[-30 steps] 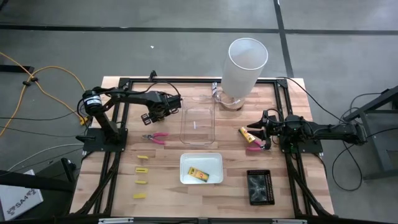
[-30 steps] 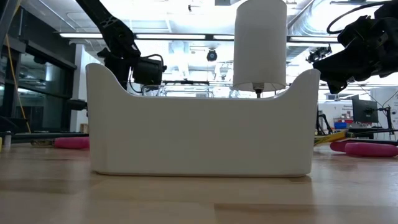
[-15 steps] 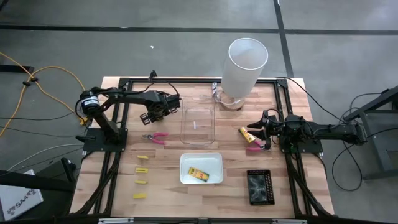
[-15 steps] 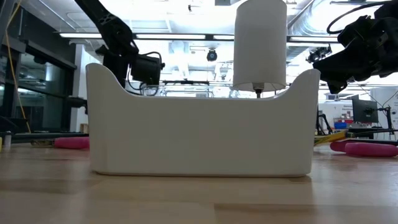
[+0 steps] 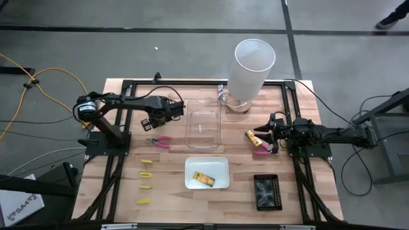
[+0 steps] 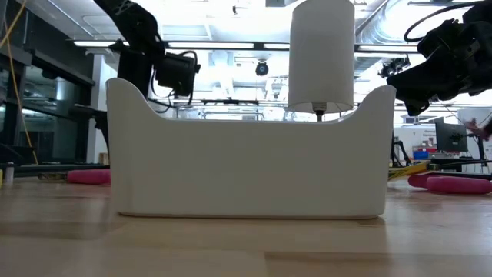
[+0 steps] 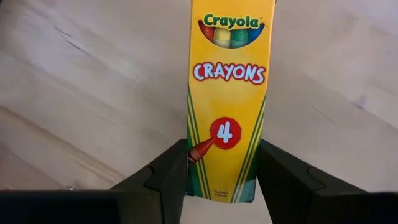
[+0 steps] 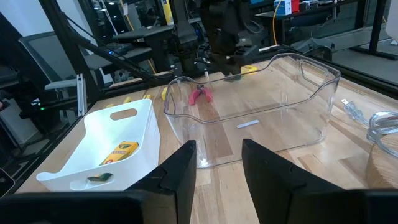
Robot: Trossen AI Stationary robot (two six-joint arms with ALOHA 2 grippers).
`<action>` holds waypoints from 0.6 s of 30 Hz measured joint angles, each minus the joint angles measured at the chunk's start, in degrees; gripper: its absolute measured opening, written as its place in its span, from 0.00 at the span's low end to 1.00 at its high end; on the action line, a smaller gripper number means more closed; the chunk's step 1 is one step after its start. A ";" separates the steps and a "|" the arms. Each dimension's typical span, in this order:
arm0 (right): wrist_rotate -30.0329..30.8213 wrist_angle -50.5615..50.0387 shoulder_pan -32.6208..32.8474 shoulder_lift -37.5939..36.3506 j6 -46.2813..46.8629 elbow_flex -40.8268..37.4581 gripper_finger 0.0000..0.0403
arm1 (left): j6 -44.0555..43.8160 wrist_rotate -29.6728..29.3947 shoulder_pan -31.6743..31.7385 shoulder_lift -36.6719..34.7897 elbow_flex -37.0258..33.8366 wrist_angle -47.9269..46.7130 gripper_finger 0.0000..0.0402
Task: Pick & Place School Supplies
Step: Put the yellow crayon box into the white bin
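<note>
Crayon packet (image 7: 227,99) sits clamped between my left gripper's (image 7: 221,177) two dark fingers, yellow face up, printed "Crayola Crayons 4", standing lengthwise out from the jaws over bare wooden table (image 7: 81,93). In the high view my left gripper (image 5: 171,108) is left of centre in the frame, just beside the left wall of the clear tray (image 5: 203,128), raised off the wood. Low view puts it upper left, above the rim of the white tray (image 6: 246,165). Pink-handled pliers (image 5: 159,141) lie on the table just below that gripper in the high view, apart from it. Four small yellow blocks (image 5: 146,174) run in a column at lower left. Second crayon packet (image 5: 204,179) lies inside the white tray (image 5: 190,164) at lower centre, toward its bottom edge; the right wrist view shows it too (image 8: 118,151), flat on the tray floor. My right gripper (image 5: 268,137) is right of centre, fingers parted, holding nothing (image 8: 214,162). Just left of it on the wood lie another yellow packet (image 5: 253,136) and a second pink-handled tool (image 5: 261,151); whether these two touch I cannot tell. Black tray (image 5: 267,191) sits at lower right. Tall white cylinder (image 5: 250,69) stands at top centre-right, behind the clear tray.
</note>
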 joint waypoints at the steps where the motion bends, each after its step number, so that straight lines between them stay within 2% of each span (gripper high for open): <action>1: 0.00 0.00 0.02 0.01 -0.01 -0.01 0.30 | -0.14 -0.46 -0.49 -0.60 0.00 -0.17 0.41; 18: 0.00 0.00 0.00 0.01 0.00 -0.01 0.30 | -2.56 -2.35 -9.50 -9.47 0.09 -3.17 0.41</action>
